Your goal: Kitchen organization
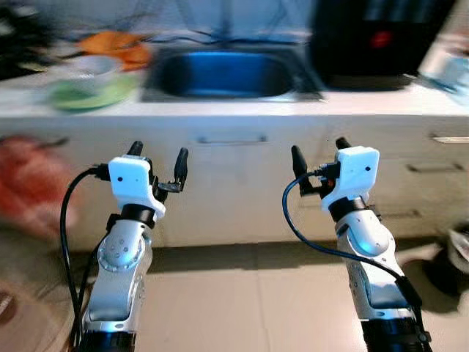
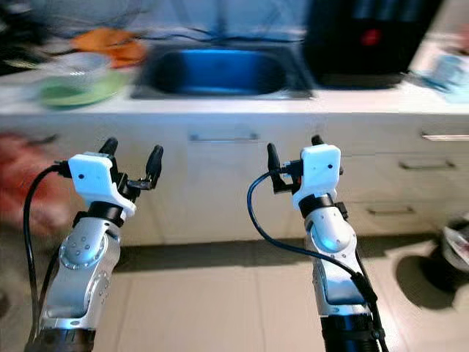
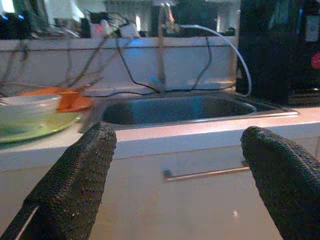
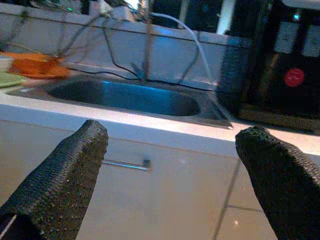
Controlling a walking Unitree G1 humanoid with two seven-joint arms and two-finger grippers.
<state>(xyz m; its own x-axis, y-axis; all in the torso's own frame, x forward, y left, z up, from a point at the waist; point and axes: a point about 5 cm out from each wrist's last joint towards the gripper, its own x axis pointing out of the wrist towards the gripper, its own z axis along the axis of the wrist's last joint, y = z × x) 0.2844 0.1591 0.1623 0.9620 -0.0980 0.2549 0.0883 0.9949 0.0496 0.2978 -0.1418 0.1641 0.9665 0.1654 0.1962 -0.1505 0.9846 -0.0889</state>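
Observation:
A white kitchen counter [image 1: 242, 103] runs across the view ahead of me, with a steel sink [image 1: 223, 73] set in its middle. Left of the sink a white bowl [image 1: 91, 67] rests on a green plate [image 1: 91, 92], and an orange item [image 1: 117, 45] lies behind them. My left gripper [image 1: 157, 158] is raised in front of the cabinet, open and holding nothing. My right gripper [image 1: 319, 154] is raised at the same height, also open and holding nothing. Both stand short of the counter, a little above its top.
A big black appliance [image 1: 381, 37] with a red mark stands right of the sink. Cables [image 3: 125, 65] hang along the back wall. Drawer handles [image 1: 231, 139] line the cabinet front. A blurred red-orange thing [image 1: 29, 180] is at the left, and a dark object [image 1: 454, 260] sits on the floor at the right.

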